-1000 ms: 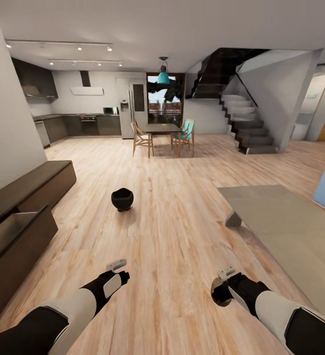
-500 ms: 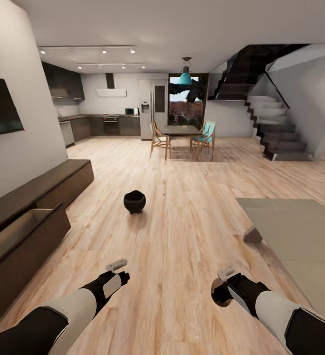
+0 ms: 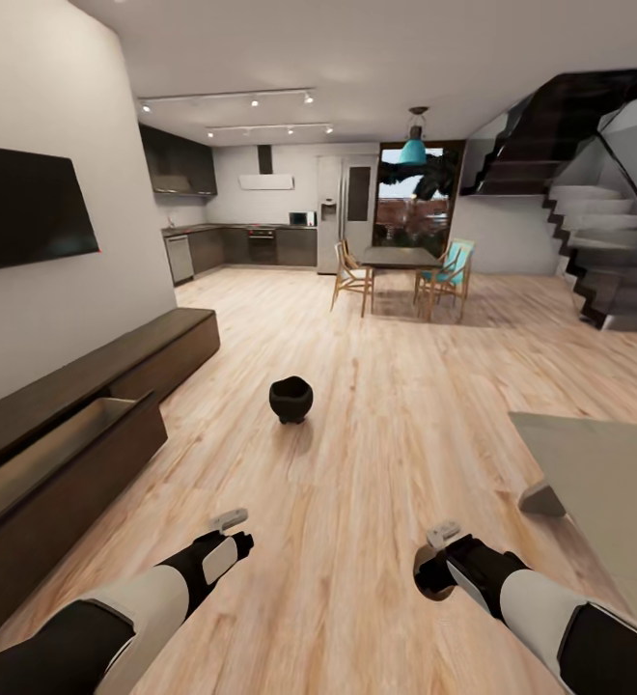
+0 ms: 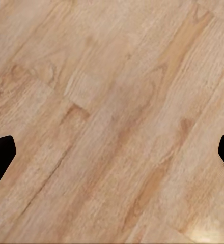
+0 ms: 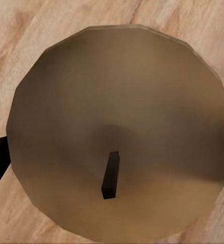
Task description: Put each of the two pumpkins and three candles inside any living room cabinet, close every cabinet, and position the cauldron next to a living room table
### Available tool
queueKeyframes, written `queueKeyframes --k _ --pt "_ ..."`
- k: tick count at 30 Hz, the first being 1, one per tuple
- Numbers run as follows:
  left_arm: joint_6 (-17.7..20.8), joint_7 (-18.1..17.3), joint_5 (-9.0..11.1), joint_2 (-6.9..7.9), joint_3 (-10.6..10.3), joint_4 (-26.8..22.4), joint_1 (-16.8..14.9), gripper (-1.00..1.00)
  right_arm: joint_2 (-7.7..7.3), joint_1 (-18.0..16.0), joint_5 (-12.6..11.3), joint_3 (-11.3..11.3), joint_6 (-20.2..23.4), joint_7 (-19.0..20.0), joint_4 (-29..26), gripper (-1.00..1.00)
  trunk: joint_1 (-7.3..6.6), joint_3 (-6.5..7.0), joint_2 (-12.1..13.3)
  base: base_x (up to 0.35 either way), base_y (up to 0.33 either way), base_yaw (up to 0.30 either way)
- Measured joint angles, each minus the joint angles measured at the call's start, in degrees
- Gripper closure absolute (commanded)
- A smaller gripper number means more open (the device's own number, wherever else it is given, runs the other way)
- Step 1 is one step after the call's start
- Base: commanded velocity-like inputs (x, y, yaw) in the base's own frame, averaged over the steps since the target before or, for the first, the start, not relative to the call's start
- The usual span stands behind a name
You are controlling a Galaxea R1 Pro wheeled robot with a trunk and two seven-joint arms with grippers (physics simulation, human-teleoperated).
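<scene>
I swung toward the open cabinet (image 3: 63, 454), right gripper (image 3: 432, 569) clamped on a candle (image 5: 119, 134), left gripper (image 3: 227, 541) spread empty.

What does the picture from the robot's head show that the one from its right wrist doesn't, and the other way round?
Head view alone: the room, with the cauldron on the floor, the cabinet with one drawer open, a corner of the table, and both arms.

Right wrist view alone: the round tan top of a candle with its dark wick, seen close up between the gripper's fingers.

Both: the pale wooden floor.
</scene>
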Motion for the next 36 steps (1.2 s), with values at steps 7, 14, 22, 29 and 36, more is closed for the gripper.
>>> queueKeyframes --k 7,14,22,29,36 --pt "0.0 0.0 0.0 -0.03 0.0 0.0 0.0 -1.0 0.0 0.0 0.0 0.0 0.0 0.0 0.0 1.0 0.0 0.0 0.0 0.212 -0.199 0.289" --pt "0.0 0.0 0.0 -0.03 0.0 0.0 0.0 -1.0 0.0 0.0 0.0 0.0 0.0 0.0 0.0 1.0 0.0 0.0 0.0 0.186 -0.166 0.289" --pt "0.0 0.0 0.0 -0.03 0.0 0.0 0.0 -1.0 0.0 0.0 0.0 0.0 0.0 0.0 0.0 1.0 0.01 0.17 0.0 0.16 -0.132 0.288" --pt "-0.1 0.0 0.0 -0.03 0.0 0.1 0.0 -1.0 -0.02 0.0 0.0 0.0 0.0 -0.1 0.0 1.0 0.01 0.47 0.0 0.148 -0.129 0.242" --pt "-0.1 0.0 0.0 -0.1 0.0 0.1 0.0 -1.0 -0.07 0.0 0.0 0.0 0.0 -0.2 0.0 1.0 0.01 0.53 0.0 0.132 -0.127 0.042"
